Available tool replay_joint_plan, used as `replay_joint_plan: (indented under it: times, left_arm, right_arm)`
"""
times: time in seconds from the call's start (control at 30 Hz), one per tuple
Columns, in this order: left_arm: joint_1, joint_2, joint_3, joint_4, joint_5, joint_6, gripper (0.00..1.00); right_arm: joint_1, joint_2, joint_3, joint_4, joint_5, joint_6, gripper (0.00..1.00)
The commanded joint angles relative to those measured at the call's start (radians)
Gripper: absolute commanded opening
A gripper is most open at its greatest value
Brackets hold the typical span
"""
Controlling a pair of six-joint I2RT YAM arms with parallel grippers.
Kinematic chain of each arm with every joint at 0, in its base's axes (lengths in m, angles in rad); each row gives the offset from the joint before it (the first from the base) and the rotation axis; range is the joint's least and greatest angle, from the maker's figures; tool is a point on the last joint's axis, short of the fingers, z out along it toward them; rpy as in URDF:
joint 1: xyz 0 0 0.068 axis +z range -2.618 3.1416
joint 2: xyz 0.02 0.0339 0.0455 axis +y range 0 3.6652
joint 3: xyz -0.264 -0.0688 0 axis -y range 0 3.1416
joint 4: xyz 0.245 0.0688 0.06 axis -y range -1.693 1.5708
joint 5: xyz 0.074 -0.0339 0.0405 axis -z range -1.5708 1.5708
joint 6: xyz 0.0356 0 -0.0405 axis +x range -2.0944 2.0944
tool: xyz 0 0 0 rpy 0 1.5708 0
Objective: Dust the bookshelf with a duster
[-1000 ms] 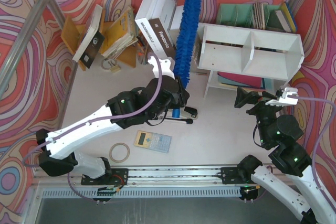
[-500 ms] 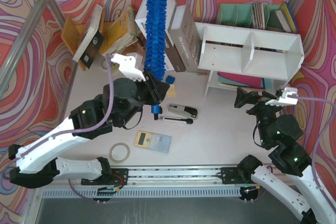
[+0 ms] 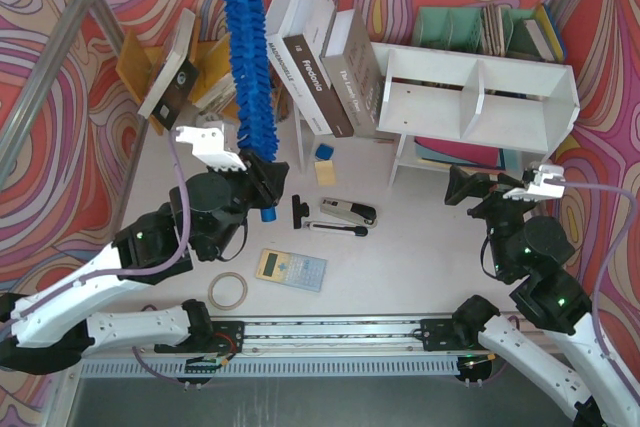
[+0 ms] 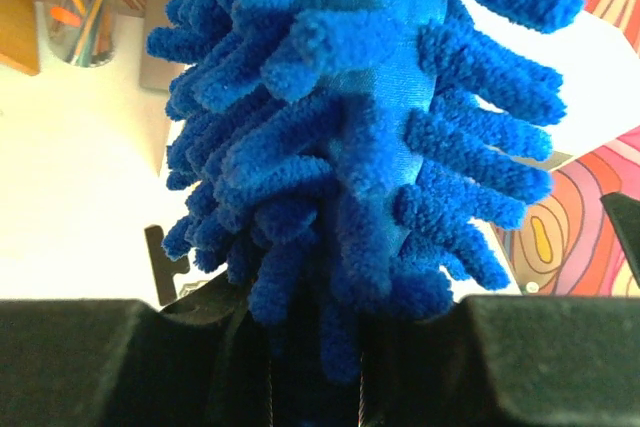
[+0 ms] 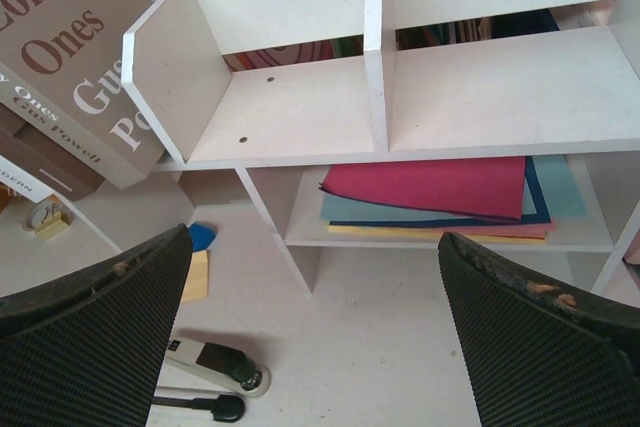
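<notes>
The duster stands nearly upright, its fluffy royal-blue head reaching the top edge of the top view. My left gripper is shut on its handle just below the head, left of the table's middle. In the left wrist view the blue head fills the picture above my left gripper. The white bookshelf stands at the back right, well right of the duster. My right gripper hangs open in front of the bookshelf, and my right gripper has nothing between its fingers.
Large books lean against the bookshelf's left side. An orange book rack stands back left, a teal file organizer behind the shelf. A stapler, calculator, tape roll and sticky notes lie on the table. Coloured folders fill the lower level.
My left arm has swung to the left and drawn back, carrying the upright duster away from the bookshelf and past the leaning books. The right arm has not moved.
</notes>
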Motion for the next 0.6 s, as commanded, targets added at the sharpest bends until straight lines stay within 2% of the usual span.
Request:
replay_joint_plan:
  times: [0.0,0.13,0.27,0.57]
  left_arm:
    - [0.005,-0.020,-0.019,-0.045,-0.075,-0.035,0.00]
    - [0.005,-0.023,-0.056,-0.040,-0.056,-0.056,0.00]
    - [0.005,-0.045,-0.135,0.059,-0.014,0.003,0.00]
    - [0.005,-0.171,-0.390,0.434,0.003,0.436,0.00]
  right_arm:
    - [0.000,0.010,-0.004,0.036,0.011,-0.007,0.99]
    - [0.001,0.013,-0.006,0.037,0.011,-0.007,0.99]
    - [0.000,0.017,-0.005,0.033,0.011,-0.004,0.99]
    - [0.000,0.027,-0.006,0.029,0.009,0.000,0.99]
